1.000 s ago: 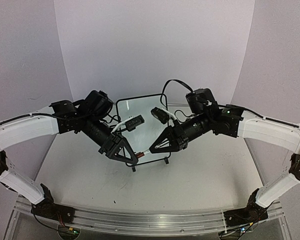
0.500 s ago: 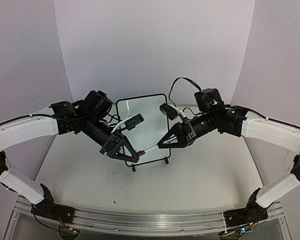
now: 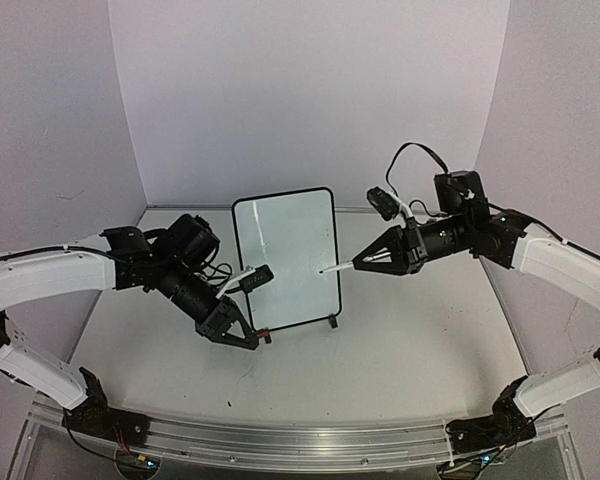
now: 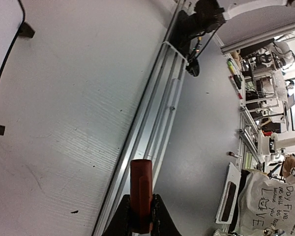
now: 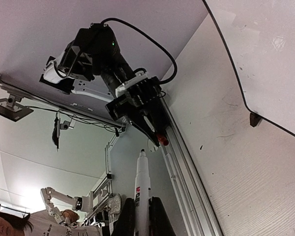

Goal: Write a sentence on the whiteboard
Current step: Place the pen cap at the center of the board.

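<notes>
— What is changed since a moment ago?
— The marker (image 3: 338, 267) is parted from its red cap (image 4: 140, 191); both were joined in front of the whiteboard (image 3: 285, 258). The cap is kept clamped in the left claw (image 3: 248, 340), drawn back low over the bench (image 3: 400, 350).
— And the right claw (image 3: 365, 262)?
— It is clamped on the marker, whose bare tip is aimed leftward in front of the whiteboard; contact cannot be told. The whiteboard is stood upright mid-bench, nothing written yet, so writing can likely be begun.
</notes>
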